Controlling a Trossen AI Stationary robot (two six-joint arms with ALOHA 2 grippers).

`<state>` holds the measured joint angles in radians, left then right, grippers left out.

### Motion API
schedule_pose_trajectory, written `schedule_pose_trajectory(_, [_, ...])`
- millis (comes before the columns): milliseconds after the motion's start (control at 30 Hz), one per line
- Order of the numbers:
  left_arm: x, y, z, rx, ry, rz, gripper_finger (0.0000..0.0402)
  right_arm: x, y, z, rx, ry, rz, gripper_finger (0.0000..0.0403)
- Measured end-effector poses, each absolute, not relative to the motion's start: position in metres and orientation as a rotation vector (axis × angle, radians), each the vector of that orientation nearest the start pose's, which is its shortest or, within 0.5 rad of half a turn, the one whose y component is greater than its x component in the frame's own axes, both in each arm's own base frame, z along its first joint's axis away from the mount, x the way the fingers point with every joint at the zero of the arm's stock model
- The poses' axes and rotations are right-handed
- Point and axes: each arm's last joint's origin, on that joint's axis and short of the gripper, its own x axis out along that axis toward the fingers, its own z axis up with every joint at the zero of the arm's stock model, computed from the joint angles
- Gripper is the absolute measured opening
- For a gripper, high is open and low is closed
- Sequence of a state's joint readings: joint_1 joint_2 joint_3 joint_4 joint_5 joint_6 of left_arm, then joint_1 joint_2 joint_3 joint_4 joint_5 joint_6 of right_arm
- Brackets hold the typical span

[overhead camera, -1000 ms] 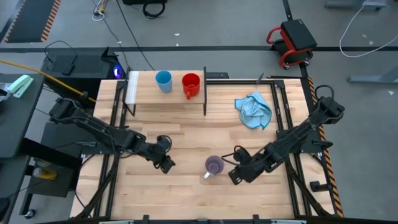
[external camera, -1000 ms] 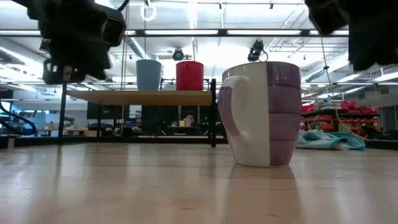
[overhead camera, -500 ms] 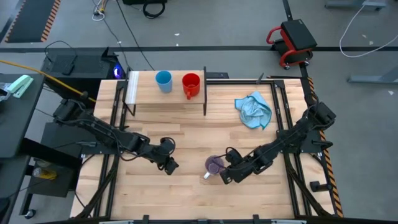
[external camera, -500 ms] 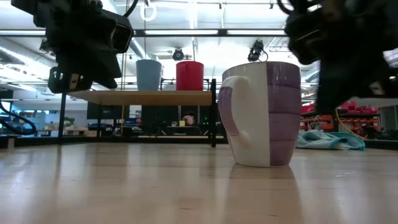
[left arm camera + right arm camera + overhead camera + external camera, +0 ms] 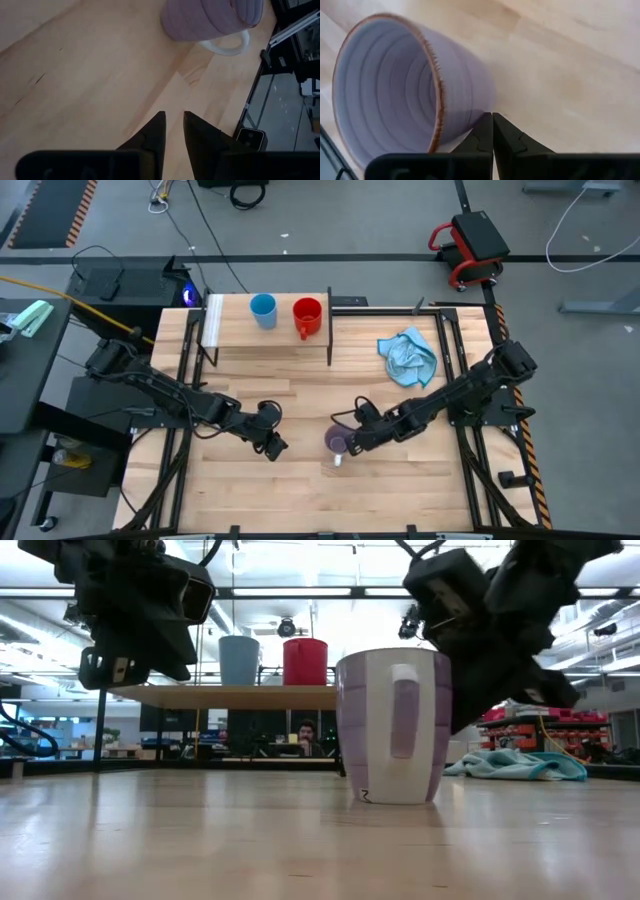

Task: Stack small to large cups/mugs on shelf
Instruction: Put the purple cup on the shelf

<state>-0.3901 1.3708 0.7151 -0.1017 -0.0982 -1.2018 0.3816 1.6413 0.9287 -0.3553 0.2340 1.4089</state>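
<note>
The lilac-purple mug (image 5: 337, 442) stands upright on its base on the tabletop, and in the low view its handle (image 5: 404, 710) faces the near edge. My right gripper (image 5: 353, 441) is shut, with its fingertips at the mug's right wall. My left gripper (image 5: 271, 443) hovers to the mug's left, narrowly open and touching nothing; the mug (image 5: 210, 17) lies ahead of it. The light blue cup (image 5: 263, 310) and the red mug (image 5: 307, 317) stand on the shelf (image 5: 235, 332) at the table's far side. My right gripper presses its shut fingertips (image 5: 486, 125) against the mug's outer wall (image 5: 470, 97), about halfway down on the mug's right side. It comes slanting down from the table's right. The mug stays upright with its base on the table.
A crumpled light blue cloth (image 5: 408, 358) lies on the table's right, beyond my right arm. The shelf's black legs (image 5: 330, 350) stand at the far middle. Bare wood lies between the shelf and the mug and along the near edge. A person shows in the room behind (image 5: 305, 735).
My right gripper has moved toward the table's left and reached the purple mug's wall. The mug has slid a little toward the left and turned about, so its handle, earlier pointing left in the low view, now faces the near edge. My left gripper shifted slightly right.
</note>
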Motion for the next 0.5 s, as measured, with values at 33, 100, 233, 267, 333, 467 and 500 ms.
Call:
schedule_pose_trajectory(33, [0.2494, -0.0994, 0.1941, -0.953, 0.794, 0.197, 0.0076, 0.2904, 0.1070, 0.1680, 0.954, 0.895, -0.582, 0.0007])
schedule_pose_trajectory(100, [0.2495, -0.0994, 0.1941, -0.953, 0.794, 0.197, 0.0078, 0.2922, 0.1036, 0.1683, 0.949, 0.892, -0.579, 0.0008])
schedule_pose_trajectory(233, [0.2494, -0.0994, 0.1941, -0.953, 0.793, 0.199, 0.0079, 0.2923, 0.1020, 0.1679, 0.940, 0.912, -0.566, 0.0006])
schedule_pose_trajectory(267, [0.2495, -0.0993, 0.1941, -0.952, 0.792, 0.200, 0.0078, 0.2913, 0.1020, 0.1679, 0.937, 0.920, -0.570, 0.0006])
schedule_pose_trajectory(333, [0.2495, -0.0993, 0.1941, -0.952, 0.792, 0.200, 0.0076, 0.2890, 0.1027, 0.1687, 0.932, 0.931, -0.575, 0.0006])
schedule_pose_trajectory(467, [0.2494, -0.0993, 0.1941, -0.952, 0.792, 0.200, 0.0071, 0.2867, 0.1091, 0.1712, 0.970, 0.932, -0.561, 0.0006])
schedule_pose_trajectory(500, [0.2494, -0.0993, 0.1940, -0.950, 0.792, 0.199, 0.0071, 0.2860, 0.1112, 0.1712, 0.976, 0.935, -0.559, 0.0006])
